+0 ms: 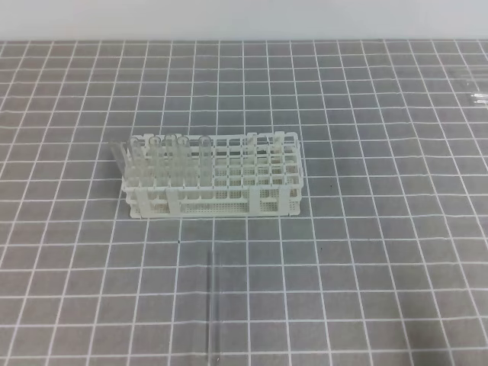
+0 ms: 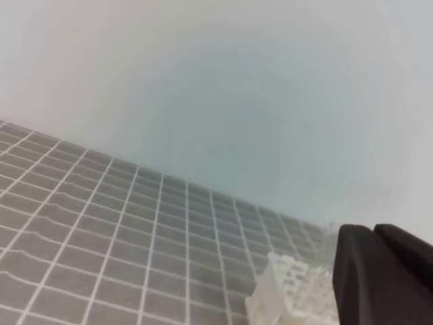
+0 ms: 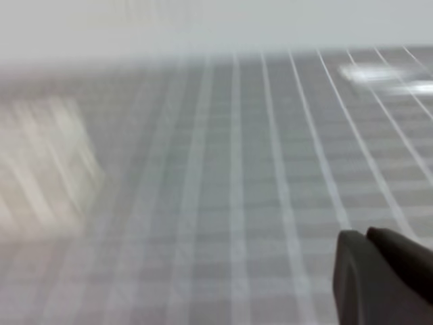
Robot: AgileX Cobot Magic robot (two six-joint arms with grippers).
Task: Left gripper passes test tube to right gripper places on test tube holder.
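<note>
Exterior high view: no arms in sight. Test tube holder (image 1: 213,179) sits mid-bench with tubes in its 9 o'clock end. Test tube (image 1: 213,309) lies flat at 6 o'clock of it, untouched. Left claw (image 2: 382,274), right claw (image 3: 382,277): only a corner shows, opening can't tell. Risk: clear tube is easily mislocated, could roll or slip when pinched.
</note>
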